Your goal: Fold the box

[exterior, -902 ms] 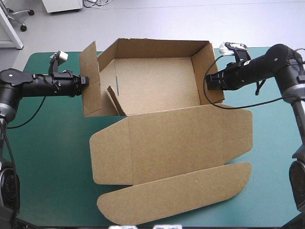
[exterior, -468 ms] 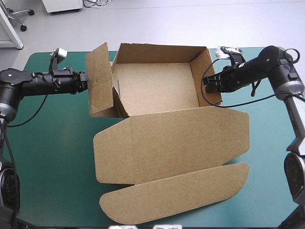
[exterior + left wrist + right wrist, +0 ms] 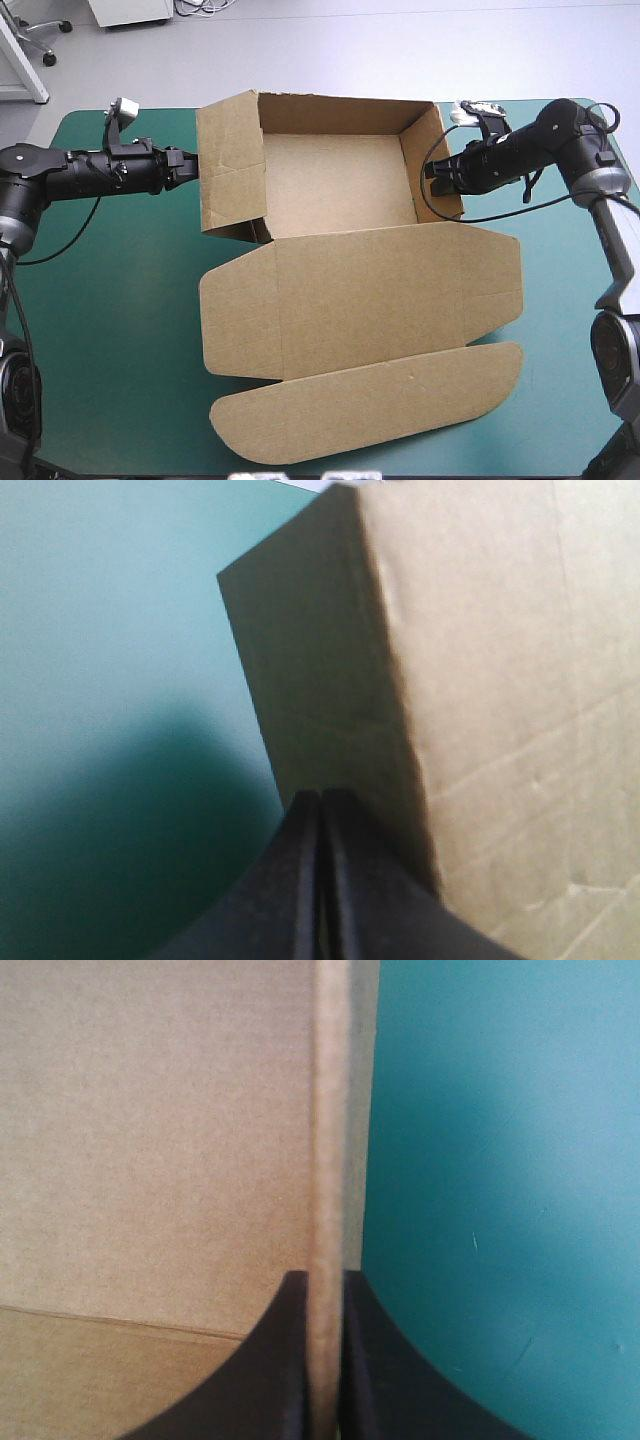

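Brown board, stiff and matte, makes up the box [image 3: 335, 185], which sits on the far half of the table [image 3: 110, 330] as an open tray. Its back wall and right wall [image 3: 425, 130] stand up, while the lid [image 3: 370, 290] lies flat toward the near edge and ends in a long tuck flap [image 3: 370, 400] with rounded corners. The left panel [image 3: 232, 165] is a tall double sheet with score lines across it, and it leans in over the tray's left side. My left gripper [image 3: 322, 798] has its black fingers pressed together into one point, and that point rests against the panel's outer face. My right gripper [image 3: 325, 1278] is clamped on the right wall, with the pale cut edge of the board running up between its fingers. The main risk, as I judge it, is at that narrow left tip: the face is smooth, so a push off the score line could let the tip skid, and the panel would spring back outward or crease in the wrong place. Pushing too hard could also drive the whole light tray sideways across the smooth teal-green cover, bending the clamped right wall or tearing it at its fold. A twist of my right wrist would buckle that wall as well, and the flat lid could ride along and skew.
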Controlling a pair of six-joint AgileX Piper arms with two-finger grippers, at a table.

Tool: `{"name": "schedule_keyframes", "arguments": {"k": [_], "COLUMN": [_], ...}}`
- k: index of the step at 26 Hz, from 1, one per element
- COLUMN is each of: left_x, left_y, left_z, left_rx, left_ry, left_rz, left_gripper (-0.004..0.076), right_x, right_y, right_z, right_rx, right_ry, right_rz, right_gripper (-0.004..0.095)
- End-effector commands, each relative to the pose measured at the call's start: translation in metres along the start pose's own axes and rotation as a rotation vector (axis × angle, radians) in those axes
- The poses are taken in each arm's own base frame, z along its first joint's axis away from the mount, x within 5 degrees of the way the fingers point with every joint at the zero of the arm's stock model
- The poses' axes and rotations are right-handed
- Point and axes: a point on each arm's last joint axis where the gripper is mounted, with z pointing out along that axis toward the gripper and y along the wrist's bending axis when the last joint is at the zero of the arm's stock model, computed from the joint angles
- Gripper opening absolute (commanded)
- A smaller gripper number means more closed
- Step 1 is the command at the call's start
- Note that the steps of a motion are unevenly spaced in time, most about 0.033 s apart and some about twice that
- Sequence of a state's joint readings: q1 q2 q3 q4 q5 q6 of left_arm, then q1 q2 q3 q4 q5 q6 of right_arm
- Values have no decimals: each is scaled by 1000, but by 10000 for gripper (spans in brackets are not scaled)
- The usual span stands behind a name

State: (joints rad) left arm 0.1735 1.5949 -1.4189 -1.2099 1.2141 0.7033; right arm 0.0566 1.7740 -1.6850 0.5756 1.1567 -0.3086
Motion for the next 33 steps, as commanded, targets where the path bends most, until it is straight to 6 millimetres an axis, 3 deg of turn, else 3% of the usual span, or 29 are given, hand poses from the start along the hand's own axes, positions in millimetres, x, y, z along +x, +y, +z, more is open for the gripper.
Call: {"name": "schedule_keyframes", "arguments": {"k": [1,15,25,33], "left_x": [-3,-3,-6,-3], "left_y": [-34,-38,-42,-48], "left_z": [-5,4,4,12], "left_rx": [134,114,155,170], "left_ry": [-12,-29,-55,-32], "left_rz": [38,94,56,68], "left_gripper": [-15,-3,386,388], "right_x": [-8,-8,-9,-9], "right_y": [16,13,10,34], "right_z": [-21,-17,-16,-2], "right_rx": [-36,-30,-8,33], "right_ry": [-102,-89,-99,-95], "right_rz": [-2,1,9,-37], "right_gripper": [-27,-28,-27,-27]}}
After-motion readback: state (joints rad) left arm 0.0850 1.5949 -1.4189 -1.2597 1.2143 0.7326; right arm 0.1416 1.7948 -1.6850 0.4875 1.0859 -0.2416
